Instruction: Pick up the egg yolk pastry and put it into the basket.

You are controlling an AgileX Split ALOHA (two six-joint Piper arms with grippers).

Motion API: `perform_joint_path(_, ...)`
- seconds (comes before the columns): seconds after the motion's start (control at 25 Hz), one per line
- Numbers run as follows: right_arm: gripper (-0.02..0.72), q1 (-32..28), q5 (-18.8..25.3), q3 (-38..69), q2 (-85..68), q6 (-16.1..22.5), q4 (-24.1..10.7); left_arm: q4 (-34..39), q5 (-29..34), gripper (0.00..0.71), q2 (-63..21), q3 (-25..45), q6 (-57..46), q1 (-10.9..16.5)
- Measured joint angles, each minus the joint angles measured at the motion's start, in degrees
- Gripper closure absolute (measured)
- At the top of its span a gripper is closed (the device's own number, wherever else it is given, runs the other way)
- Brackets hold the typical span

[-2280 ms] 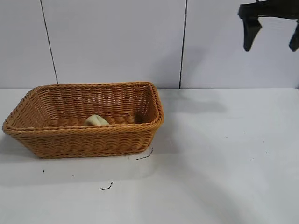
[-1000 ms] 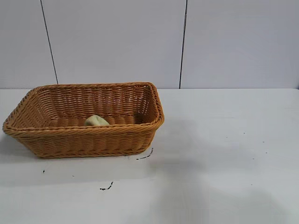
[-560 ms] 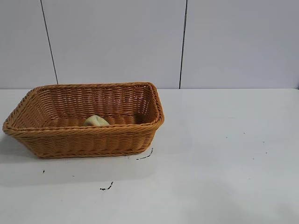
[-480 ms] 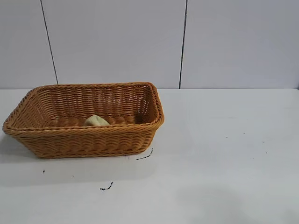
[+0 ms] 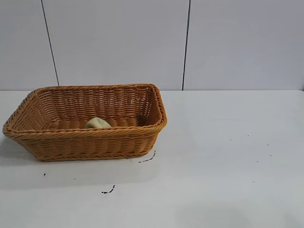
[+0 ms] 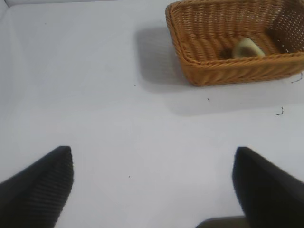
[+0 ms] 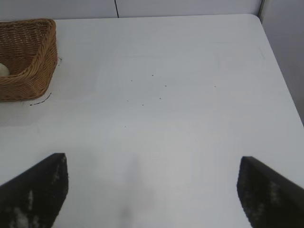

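The egg yolk pastry (image 5: 98,122), a small pale yellow-green lump, lies inside the orange-brown wicker basket (image 5: 85,142) at the table's left. It also shows in the left wrist view (image 6: 248,48) inside the basket (image 6: 223,73), and as a sliver in the right wrist view (image 7: 3,69) inside the basket (image 7: 28,71). My left gripper (image 6: 152,164) is open and empty above bare table, well away from the basket. My right gripper (image 7: 153,171) is open and empty above the table's right part. Neither gripper shows in the exterior view.
Small dark marks (image 5: 108,191) lie on the white table in front of the basket. The table's right edge (image 7: 280,76) shows in the right wrist view. A white panelled wall stands behind.
The right gripper, at the exterior view's top right 2.3 s ago, has left that view. Its shadow on the table has faded. The pastry and basket have not moved.
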Motion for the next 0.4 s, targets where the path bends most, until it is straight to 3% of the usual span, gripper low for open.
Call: perform_joint_path(0.4,0.008,0.00,0.00,0.00,0.00,0.00,0.25,0.00,-0.06,0.017,0.00,0.00,0.00,0.00)
